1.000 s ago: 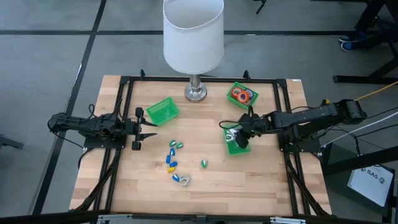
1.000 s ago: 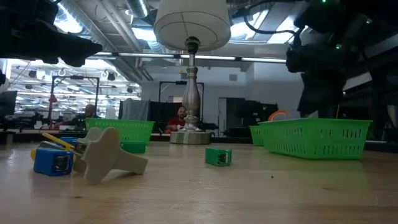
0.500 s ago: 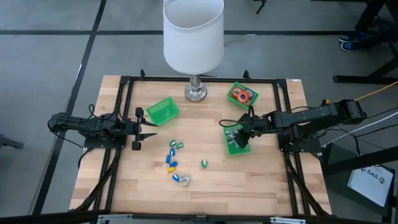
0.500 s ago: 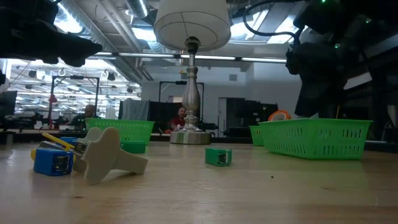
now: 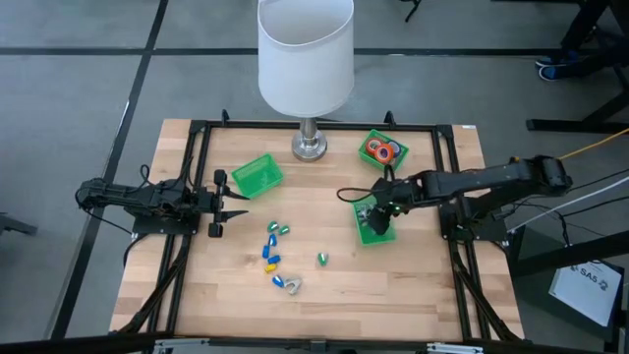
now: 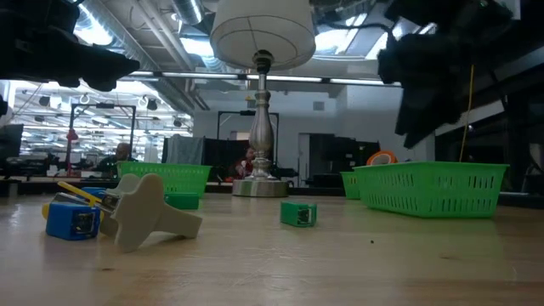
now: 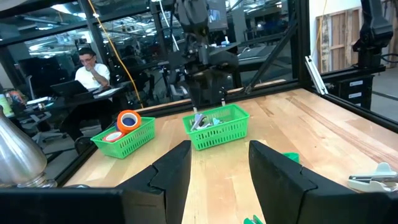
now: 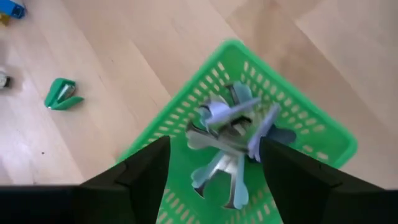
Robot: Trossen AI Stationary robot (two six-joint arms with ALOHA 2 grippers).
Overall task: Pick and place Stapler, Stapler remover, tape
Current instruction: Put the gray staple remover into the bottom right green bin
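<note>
Wooden tabletop inside the black frame, lamp at 12 o'clock of it. Right gripper now hangs over the bin at 3 o'clock, fingers spread wide and empty; 1 second ago they were nearly together over that same bin, so it has just let go of a piece. Right wrist view shows a heap of silvery staple removers lying inside that bin directly below the fingers (drop landed in the bin, judging by that). Right arm also reads slightly shifted toward the table centre versus the earlier high frame. Left gripper parked at 9 o'clock, fingers apart, nothing between them, unchanged. Tape rolls sit in the bin at 1 o'clock. Loose pieces near centre plus 1 green stapler and 1 remover at 6 o'clock remain unsorted; empty bin at 11 o'clock.
</note>
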